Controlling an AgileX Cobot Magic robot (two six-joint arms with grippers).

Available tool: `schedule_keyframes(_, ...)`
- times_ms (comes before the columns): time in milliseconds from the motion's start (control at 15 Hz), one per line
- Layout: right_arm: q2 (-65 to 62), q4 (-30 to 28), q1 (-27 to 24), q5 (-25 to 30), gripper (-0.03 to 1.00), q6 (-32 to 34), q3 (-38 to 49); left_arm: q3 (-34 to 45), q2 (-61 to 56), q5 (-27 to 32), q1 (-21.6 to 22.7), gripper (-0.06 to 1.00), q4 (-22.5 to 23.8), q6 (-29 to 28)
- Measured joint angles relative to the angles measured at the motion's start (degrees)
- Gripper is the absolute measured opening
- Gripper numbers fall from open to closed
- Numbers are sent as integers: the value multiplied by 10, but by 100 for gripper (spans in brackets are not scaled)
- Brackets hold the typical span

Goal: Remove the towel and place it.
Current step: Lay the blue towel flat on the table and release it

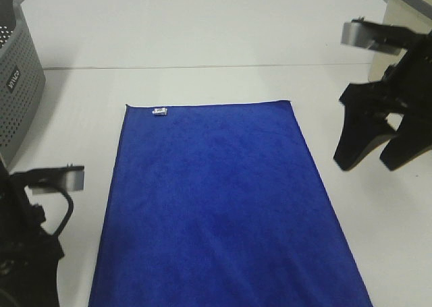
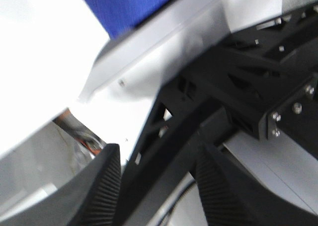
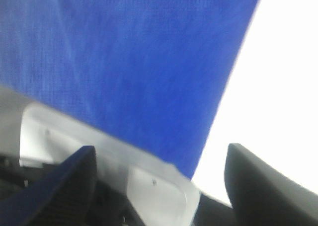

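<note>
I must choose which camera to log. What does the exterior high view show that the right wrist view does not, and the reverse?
Only the exterior high view shows most of the towel lying flat, its white tag near a far corner, and the grey basket at the left of the view. Only the right wrist view shows both dark fingertips up close. Both show the blue towel, the white table beside it, and the right gripper, open and holding nothing.

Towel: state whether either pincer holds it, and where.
Nothing is held. The towel lies flat on the table; the left pincer and right pincer are open, clear of it.
</note>
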Motion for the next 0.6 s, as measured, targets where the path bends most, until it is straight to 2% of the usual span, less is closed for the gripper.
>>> schedule_keyframes(133,3,33,-81,2,71,-44,-40,-73,-5,-1,0,46,38,-20)
schedule_keyframes(200,13,73,-119,13,71,-70,-62,-114,-5,-11,1,46,62,-32)
schedule_keyframes(267,40,127,-155,25,71,-108,-97,-190,3,-41,11,46,84,-58)
schedule_keyframes(400,71,132,-160,26,71,-116,-133,-258,28,-78,28,48,90,-87)
schedule_keyframes(600,136,121,-160,28,71,-109,-203,-344,82,-108,42,67,119,-133)
